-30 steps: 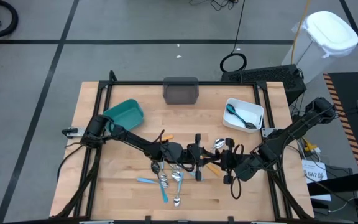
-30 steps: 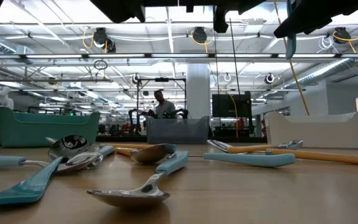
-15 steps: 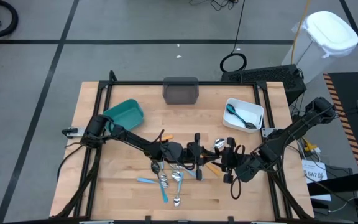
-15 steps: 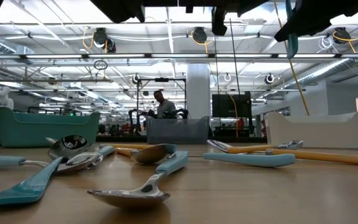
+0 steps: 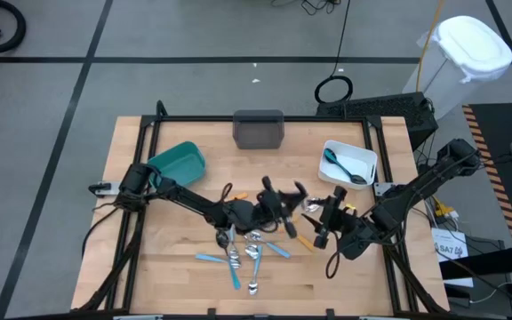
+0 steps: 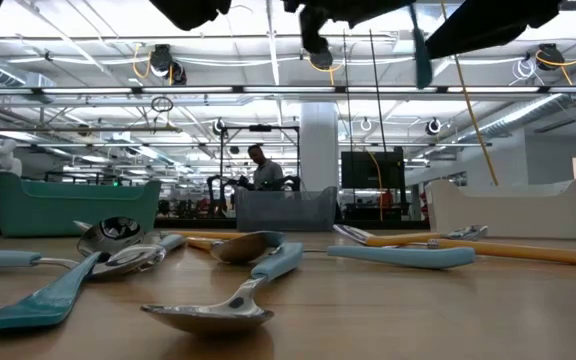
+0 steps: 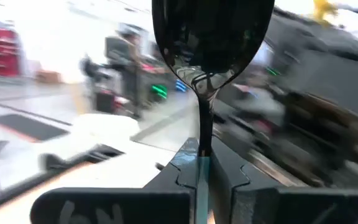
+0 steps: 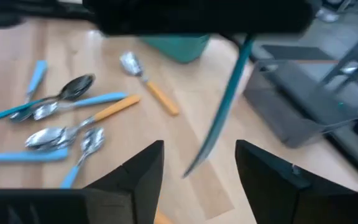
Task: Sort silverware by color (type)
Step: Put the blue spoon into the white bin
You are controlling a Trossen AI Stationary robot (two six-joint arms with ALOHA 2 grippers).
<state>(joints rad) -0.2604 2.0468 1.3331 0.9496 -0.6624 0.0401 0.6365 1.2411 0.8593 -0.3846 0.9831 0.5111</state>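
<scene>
**Left pincer lifted off with the black spoon, right pincer let go**

Since a second ago the left pincer (image 5: 276, 199) has swung up and toward the far side of the table, taking the black spoon (image 7: 211, 43) with it. Right pincer (image 5: 322, 224) went from near-closed to spread and now sits clear of the spoon.

- Left pincer: fingers pressed together on the spoon's thin neck, just under the black bowl. Bowl stands above the fingertips in the wrist view; the teal-blue handle runs out the other side.
- Spoon is off the table. From table height only the hanging handle shows, up among the arms.
- Right pincer: just beside the left one, facing it. Fingers (image 8: 146, 168) wide apart, nothing between them. The held spoon's handle hangs slanted in front of it, not touching.
- Directly under and on the near side of the left pincer: the loose silverware pile (image 5: 243, 252) on the table (image 5: 149, 267), silver heads on blue handles.
- Orange-handled spoon (image 8: 150, 83) lies past the pile as the right wrist sees it.
- Beyond the right pincer, toward the far edge: white bin (image 5: 367, 160) with one black blue-handled spoon (image 5: 344, 169) already in it.
- Well behind the left pincer: grey bin (image 5: 259, 130). Off along the left arm: teal bin (image 5: 178, 160).
- Person (image 6: 263, 168) stands in the room, far behind the table.
</scene>
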